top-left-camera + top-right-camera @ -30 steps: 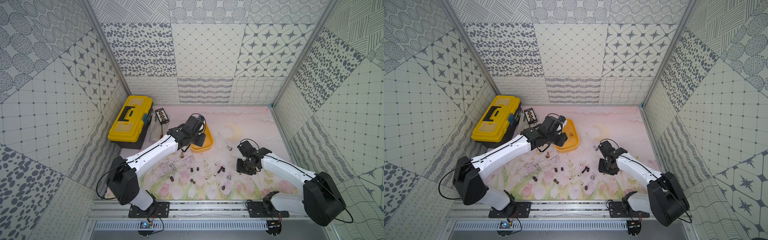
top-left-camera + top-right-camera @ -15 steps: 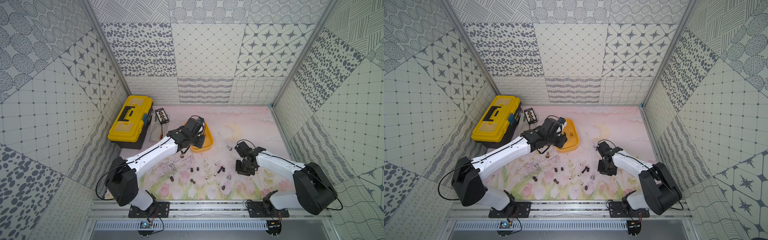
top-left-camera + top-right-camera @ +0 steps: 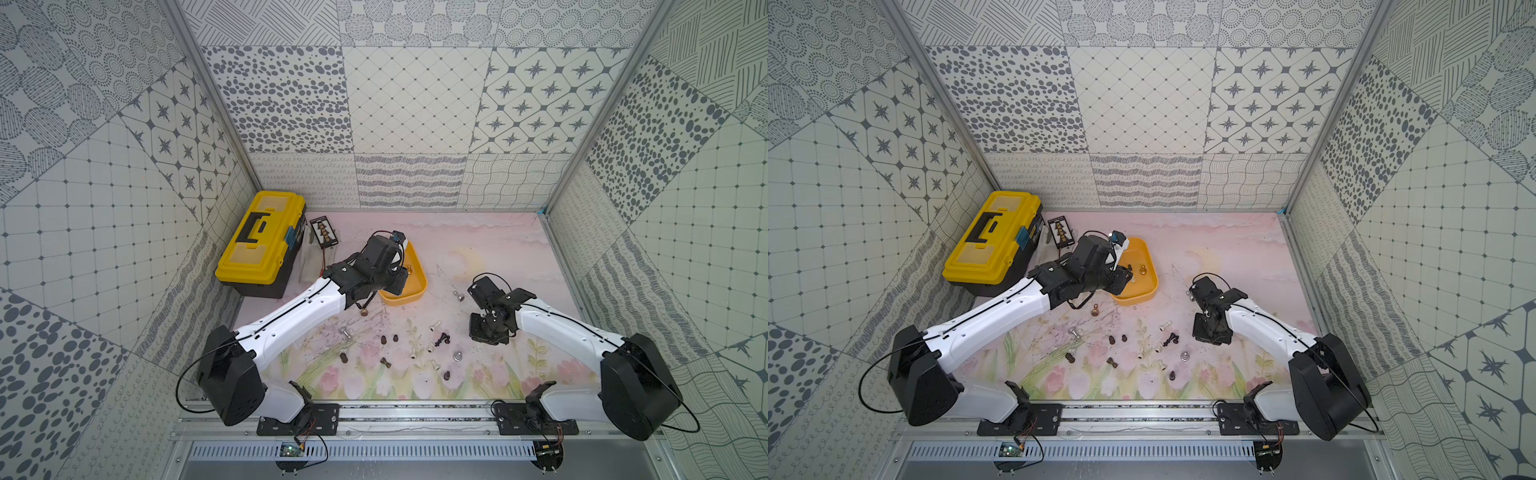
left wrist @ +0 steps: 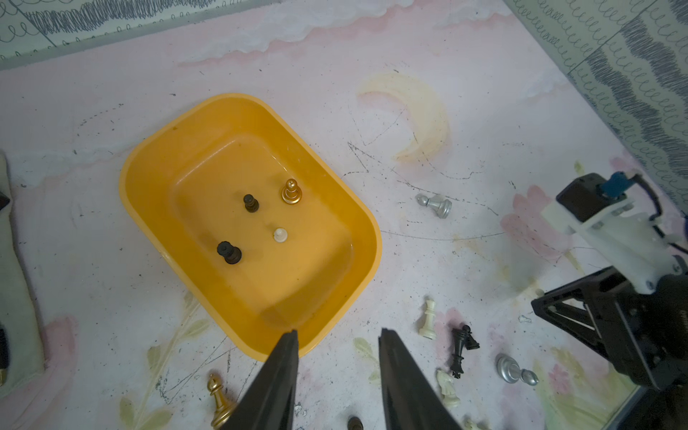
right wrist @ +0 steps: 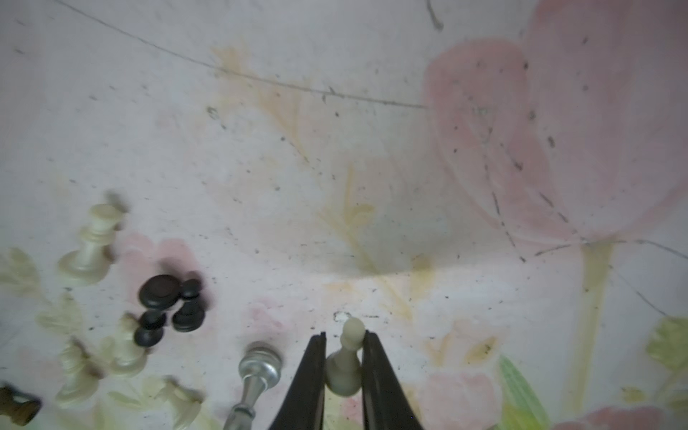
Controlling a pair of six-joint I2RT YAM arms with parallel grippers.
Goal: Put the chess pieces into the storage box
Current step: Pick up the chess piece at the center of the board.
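cream pawn (image 5: 344,368) gripped by right hand (image 5: 345,334) | right wrist view only

One storage box (image 4: 149,208) was out there, and four chess pieces (image 4: 229,253) were in it: two black pieces (image 4: 251,203), one gold piece (image 4: 291,191), one white piece (image 4: 280,235). Out on the mat (image 3: 478,232) I counted three silver pieces (image 3: 458,296) and one lone gold figure (image 3: 364,311). The dark and white ones there were too small to tally. One yellow toolbox (image 3: 257,245), too.
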